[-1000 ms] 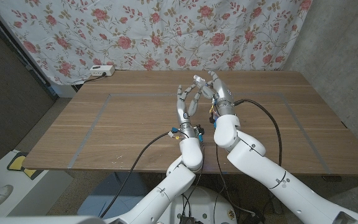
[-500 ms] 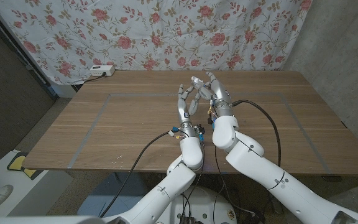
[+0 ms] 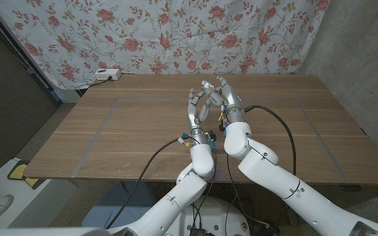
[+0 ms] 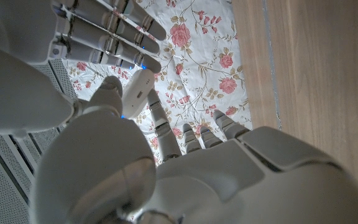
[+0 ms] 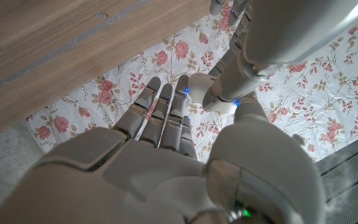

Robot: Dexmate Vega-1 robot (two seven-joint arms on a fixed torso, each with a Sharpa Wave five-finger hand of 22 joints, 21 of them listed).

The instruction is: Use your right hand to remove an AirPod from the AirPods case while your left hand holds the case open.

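Both hands are raised above the middle of the wooden table [image 3: 136, 131], fingertips together. The white AirPods case [image 3: 207, 85] sits between them; it is a small rounded white body [image 4: 138, 93] in the left wrist view. My left hand [image 3: 195, 110] reaches up with its fingertips at the case but does not hold it. My right hand [image 3: 230, 99] has its straight fingers [image 4: 107, 34] lying against the case and its thumb [image 5: 244, 121] close by, and holds it. Whether the lid is open is hidden, and I see no AirPod.
A white power strip [image 3: 107, 75] lies at the table's far left edge. The floral curtain [image 3: 176, 33] hangs behind the table. Black cables [image 3: 277, 115] run along both forearms near the front edge.
My right hand has shifted slightly toward the left hand, with its fingertips closer on the case. The left hand and the case have barely moved.
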